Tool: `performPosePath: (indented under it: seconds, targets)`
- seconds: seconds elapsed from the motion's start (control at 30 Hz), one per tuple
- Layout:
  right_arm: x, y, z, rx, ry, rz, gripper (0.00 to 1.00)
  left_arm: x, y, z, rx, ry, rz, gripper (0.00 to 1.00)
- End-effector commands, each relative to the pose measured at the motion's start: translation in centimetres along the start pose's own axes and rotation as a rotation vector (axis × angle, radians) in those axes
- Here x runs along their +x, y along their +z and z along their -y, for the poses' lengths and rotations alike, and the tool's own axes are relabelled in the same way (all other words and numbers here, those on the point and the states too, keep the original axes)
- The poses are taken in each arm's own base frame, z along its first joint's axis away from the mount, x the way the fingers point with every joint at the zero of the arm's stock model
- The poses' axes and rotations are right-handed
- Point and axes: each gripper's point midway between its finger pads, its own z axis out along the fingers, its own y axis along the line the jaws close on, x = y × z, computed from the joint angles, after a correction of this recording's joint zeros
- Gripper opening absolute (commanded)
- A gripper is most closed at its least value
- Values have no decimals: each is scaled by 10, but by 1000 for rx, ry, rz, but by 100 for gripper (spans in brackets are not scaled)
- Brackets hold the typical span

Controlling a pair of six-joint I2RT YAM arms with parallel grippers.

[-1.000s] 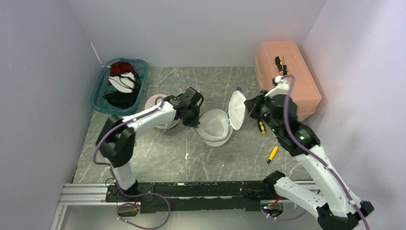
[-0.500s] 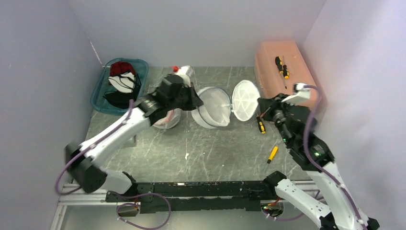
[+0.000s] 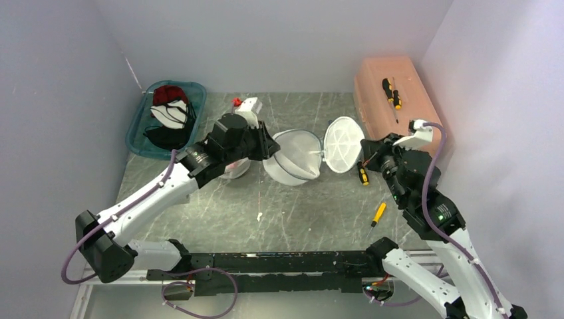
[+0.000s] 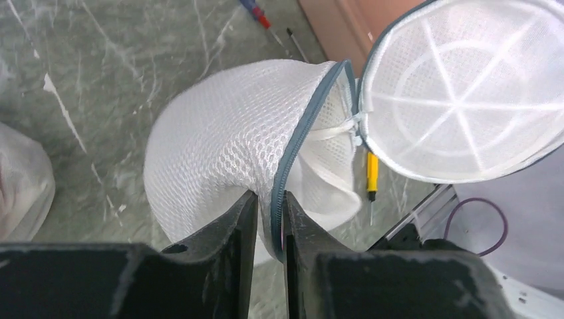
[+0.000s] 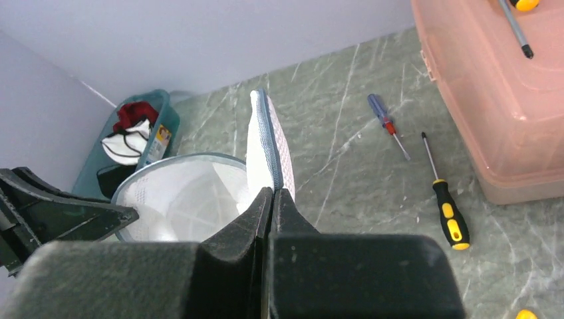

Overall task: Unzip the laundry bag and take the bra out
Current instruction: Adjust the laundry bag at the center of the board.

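Note:
The white mesh laundry bag (image 3: 292, 163) is unzipped, its round lid (image 3: 344, 144) swung open to the right. In the left wrist view its grey zipper rim (image 4: 299, 139) runs between the fingers of my left gripper (image 4: 269, 199), which stand slightly apart around it. My right gripper (image 5: 271, 193) is shut on the edge of the lid (image 5: 266, 146), which rises edge-on from its tips. The bowl (image 5: 179, 193) looks empty inside. A pale pinkish-white soft bundle (image 3: 233, 169) lies under my left arm; I cannot tell if it is the bra.
A teal bin (image 3: 136, 126) of red, white and black clothes sits at the back left. A salmon box (image 3: 399, 126) with screwdrivers on top stands at the back right. Yellow-handled screwdrivers (image 3: 378, 212) (image 5: 449, 212) lie on the table by my right arm.
The left arm stretched out and carried the bag's rim back and up, tilting the bowl; its jaws then parted a little. The right arm drew back to the right with the lid.

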Motion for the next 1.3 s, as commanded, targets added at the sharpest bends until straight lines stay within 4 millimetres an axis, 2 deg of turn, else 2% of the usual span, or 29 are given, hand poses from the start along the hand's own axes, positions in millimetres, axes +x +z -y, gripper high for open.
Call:
performPosePath:
  seconds: [0.0,0.1,0.17,0.27,0.33,0.43,0.5,0.57,0.67,0.73,0.8,0.93,0.97,1.1,1.27]
  targets:
    - [34,14,13,54,-5,-76,0,58,34,-39,-125,-42,-157,24]
    - [64,18,19,54,11,-144,0,84,39,-54,-154,-56,-203,22]
    - [75,19,23,64,13,-168,0,86,37,-53,-136,-42,-187,22]
    - [79,18,26,72,18,-174,0,83,35,-52,-134,6,-184,26]
    - [76,17,25,70,20,-170,0,79,34,-49,-137,42,-180,34]
    - [71,16,23,70,23,-164,0,65,28,-43,-136,99,-143,53]
    - [68,15,22,70,28,-162,0,52,20,-34,-114,159,-101,61]
    - [67,14,21,68,31,-161,0,40,7,-16,-62,236,-45,67]
    - [67,14,23,75,31,-161,0,39,-5,17,31,395,15,72]
    - [68,15,23,79,32,-163,0,51,-7,43,113,521,35,72]
    - [70,16,22,74,38,-169,0,71,-4,63,176,662,31,72]
    - [73,16,18,58,49,-188,0,114,13,86,213,907,-6,71]
    - [73,16,16,51,53,-194,0,118,18,90,198,954,-8,71]
    - [71,12,5,15,89,-218,0,138,50,84,106,1070,-80,69]
    - [64,1,-10,-40,142,-245,0,150,74,83,102,1110,-80,68]
